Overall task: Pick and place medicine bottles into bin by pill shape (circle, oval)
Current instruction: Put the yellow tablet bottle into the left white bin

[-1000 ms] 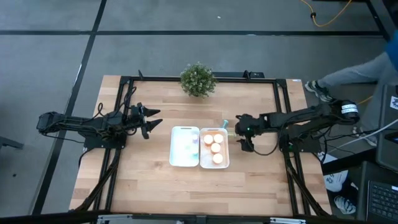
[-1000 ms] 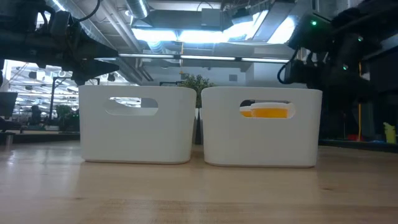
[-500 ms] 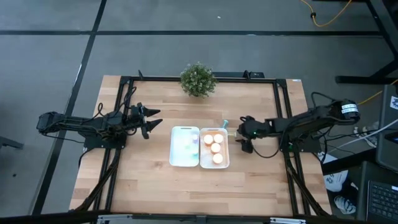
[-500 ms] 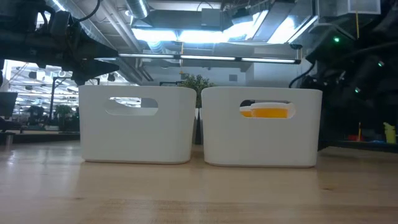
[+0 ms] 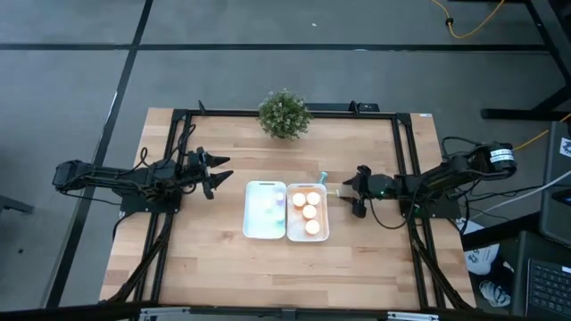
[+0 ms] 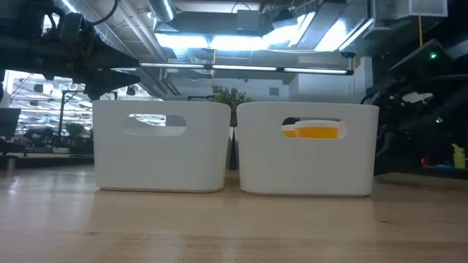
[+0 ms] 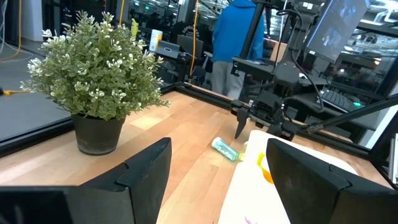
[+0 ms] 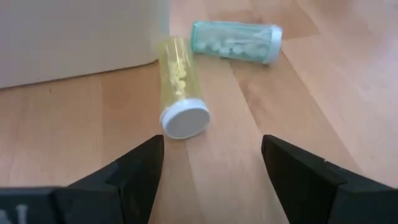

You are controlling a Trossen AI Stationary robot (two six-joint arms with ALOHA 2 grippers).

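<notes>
Two white bins stand side by side mid-table: the left bin [image 5: 265,210] holds pale teal bottles, the right bin [image 5: 308,212] holds four orange bottles with white caps. A yellow bottle with a white cap [image 8: 177,84] and a teal bottle [image 8: 235,41] lie on their sides on the table just right of the right bin. My right gripper [image 5: 357,193] is open, low over the table, its fingers pointing at the yellow bottle's cap, touching nothing. My left gripper [image 5: 219,174] is open and empty left of the bins.
A potted plant [image 5: 284,114] stands at the table's far edge. The teal bottle also shows in the left wrist view [image 7: 225,149] and in the high view [image 5: 322,177]. A person in blue [image 7: 236,37] stands beyond the table. Bare wood lies near the front edge.
My right gripper has drawn back toward the table's right edge, away from the right bin, and has come down lower. A person at the far right has left the high view.
</notes>
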